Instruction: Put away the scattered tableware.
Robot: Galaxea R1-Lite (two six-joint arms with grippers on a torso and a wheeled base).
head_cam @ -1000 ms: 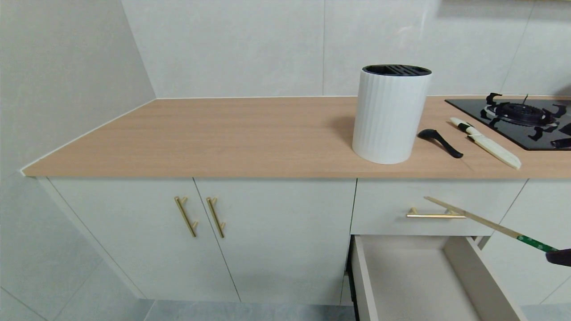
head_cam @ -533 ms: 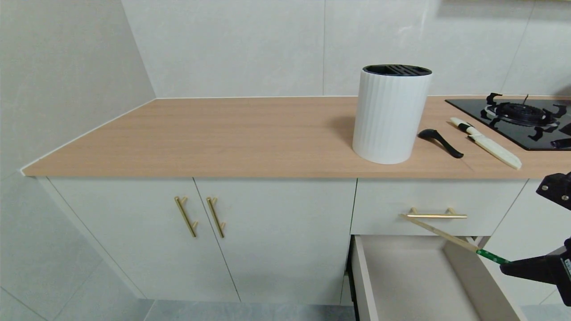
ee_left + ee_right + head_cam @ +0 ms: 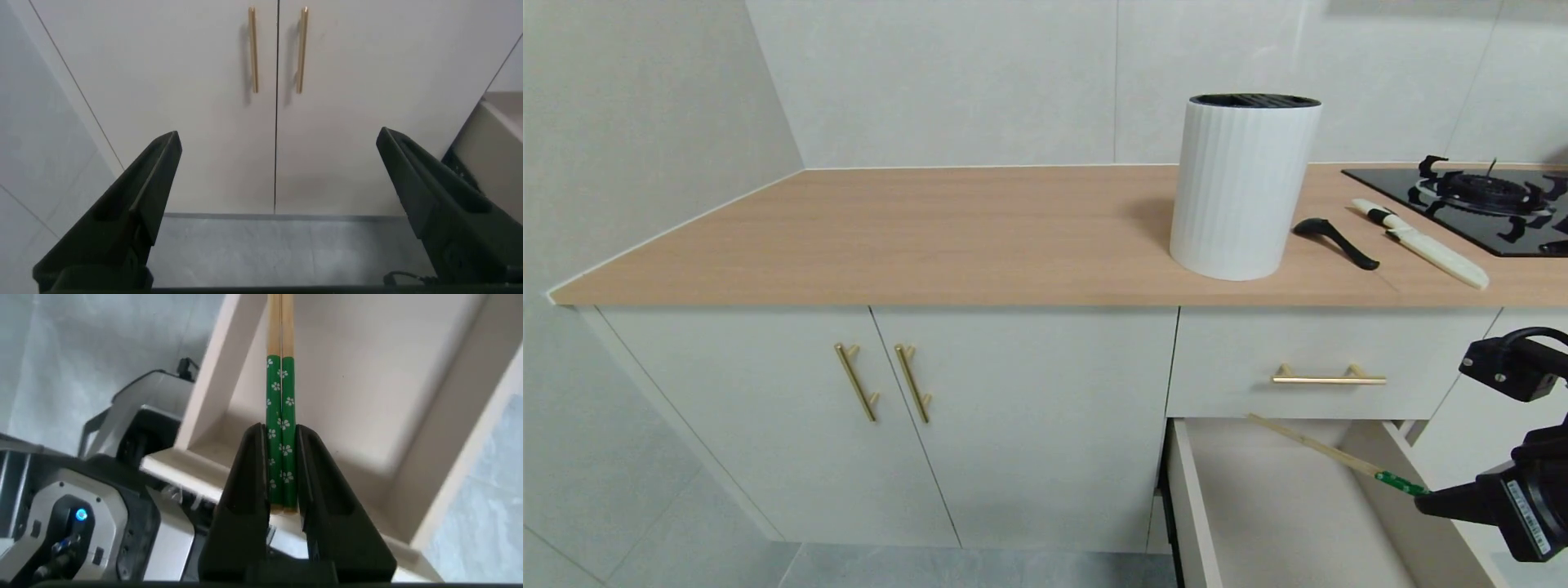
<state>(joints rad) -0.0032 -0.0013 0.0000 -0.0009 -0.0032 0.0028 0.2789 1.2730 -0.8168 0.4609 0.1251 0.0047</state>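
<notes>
The right gripper (image 3: 1424,495) is closed tight on a pair of pale bamboo chopsticks with green flowered ends (image 3: 1327,449), pinching them only at that green end. The sticks slant up and away to the left over the open white lower drawer (image 3: 1188,498), with their thin tips close under the shut drawer front with the brass bar handle (image 3: 1330,378). In the right wrist view the two sticks (image 3: 281,367) lie side by side between the black fingers (image 3: 252,469), above the drawer's pale floor.

The grip is far from the tips, so a small wrist turn would likely swing them wide. They could strike the front above, or jam against the back of the drawer. The gripper sits at the drawer's right wall, so a straight drop may knock the fingers on that rim. If the sticks are let go while tilted, one may bounce or roll out over the near edge.

The left gripper (image 3: 278,151) hangs wide open and holds nothing, facing the white cupboard doors (image 3: 343,98).

On the far wooden countertop (image 3: 890,237), a black spoon (image 3: 1335,242) and a cream-bladed knife (image 3: 1421,243) lie right of the white ribbed cylindrical holder (image 3: 1245,188).
</notes>
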